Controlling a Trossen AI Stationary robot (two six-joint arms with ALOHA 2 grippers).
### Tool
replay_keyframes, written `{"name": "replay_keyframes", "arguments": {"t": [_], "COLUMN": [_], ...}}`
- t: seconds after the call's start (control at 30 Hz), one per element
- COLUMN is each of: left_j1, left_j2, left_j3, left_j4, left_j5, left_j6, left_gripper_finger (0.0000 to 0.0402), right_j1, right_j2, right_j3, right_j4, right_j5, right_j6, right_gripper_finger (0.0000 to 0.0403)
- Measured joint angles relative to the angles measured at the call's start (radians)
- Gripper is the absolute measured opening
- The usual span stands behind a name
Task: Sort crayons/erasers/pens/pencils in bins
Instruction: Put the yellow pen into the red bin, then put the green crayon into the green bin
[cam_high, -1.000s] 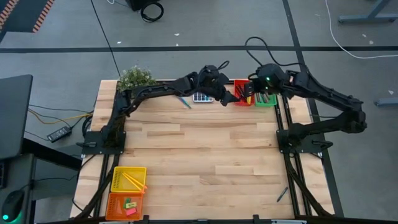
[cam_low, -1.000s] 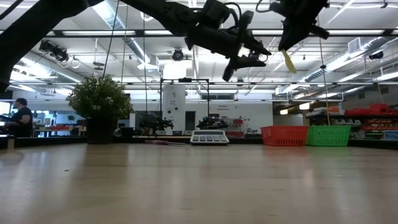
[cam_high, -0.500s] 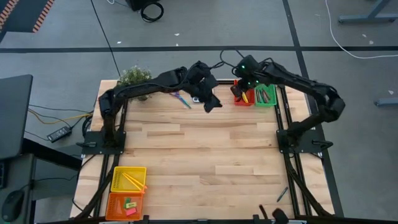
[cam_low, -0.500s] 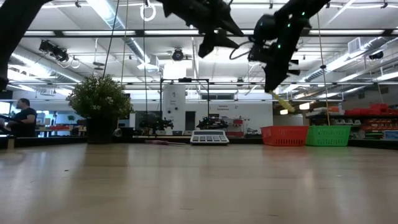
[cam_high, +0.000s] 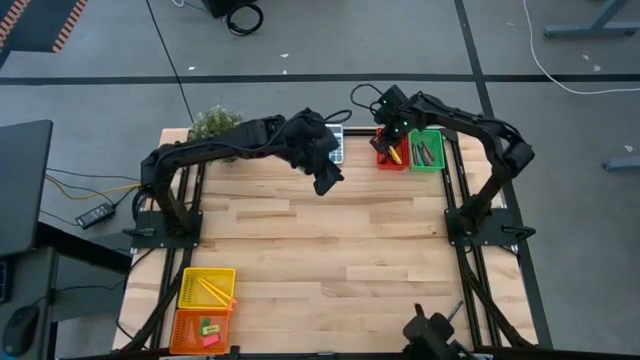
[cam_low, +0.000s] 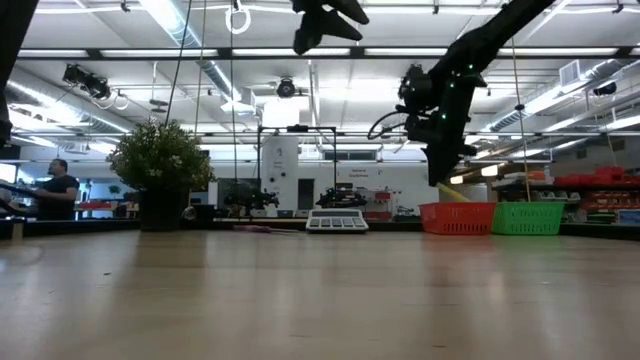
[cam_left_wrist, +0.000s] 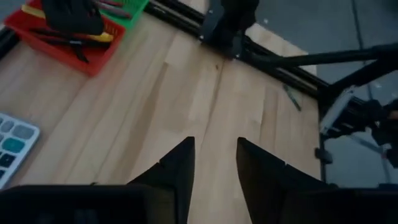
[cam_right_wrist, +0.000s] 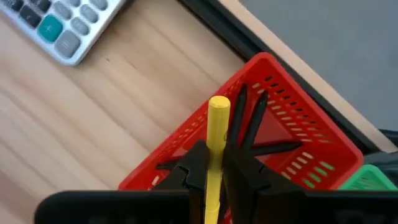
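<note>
My right gripper (cam_right_wrist: 216, 150) hovers over the red bin (cam_high: 383, 160) at the table's far right, shut on a bright yellow pen (cam_right_wrist: 218, 118). Dark pens (cam_right_wrist: 261, 146) lie in that bin. Beside it stands the green bin (cam_high: 428, 152) with crayons in it. My left gripper (cam_left_wrist: 214, 155) hangs open and empty high over the far middle of the table (cam_high: 325, 183). At the near left corner, the yellow bin (cam_high: 207, 287) holds pencils. The orange bin (cam_high: 200, 330) next to it holds erasers. My right gripper pinches the yellow pen between its two fingers, part-way along its shaft (cam_right_wrist: 216, 138). The fingers slant down from above and lie along the pen. The pen sticks out past the fingertips, tilted, with its lower end (cam_low: 458, 192) just over the red bin's rim.
A grey calculator (cam_high: 338, 147) lies left of the red bin, and a potted plant (cam_high: 215, 124) stands at the far left corner. A dark pen (cam_high: 455, 312) rests on the table near its right side. The table's middle (cam_high: 330, 250) is bare wood.
My right gripper has moved toward the table's left and sunk toward the red bin with the yellow pen, tipping more steeply downward. My left gripper has drawn away from the red bin toward the table's left and near side, rising as it went.
</note>
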Motion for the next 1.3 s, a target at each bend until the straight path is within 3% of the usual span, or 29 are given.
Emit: {"name": "replay_keyframes", "arguments": {"t": [0.47,0.9,1.1,1.3], "left_j1": [-0.055,-0.056,-0.057,-0.057], "left_j2": [-0.010,-0.061,-0.079,-0.079], "left_j3": [0.000,0.000,0.000,0.000], "left_j4": [-0.048,-0.075,-0.151,-0.139], "left_j5": [-0.126,-0.282,-0.333,-0.336], "left_j6": [-0.001,0.059,0.080,0.213], "left_gripper_finger": [0.0113,0.0093,0.0080,0.0069], "right_j1": [-0.056,-0.059,-0.057,0.043], "right_j2": [0.041,0.031,-0.092,-0.305], "right_j3": [0.000,0.000,0.000,0.000], "right_j4": [0.008,-0.041,-0.159,-0.320], "right_j5": [-0.014,-0.017,-0.031,-0.182], "right_j6": [-0.041,-0.027,0.048,0.184], "right_gripper_finger": [0.0047,0.0120,0.0119,0.0118]}}
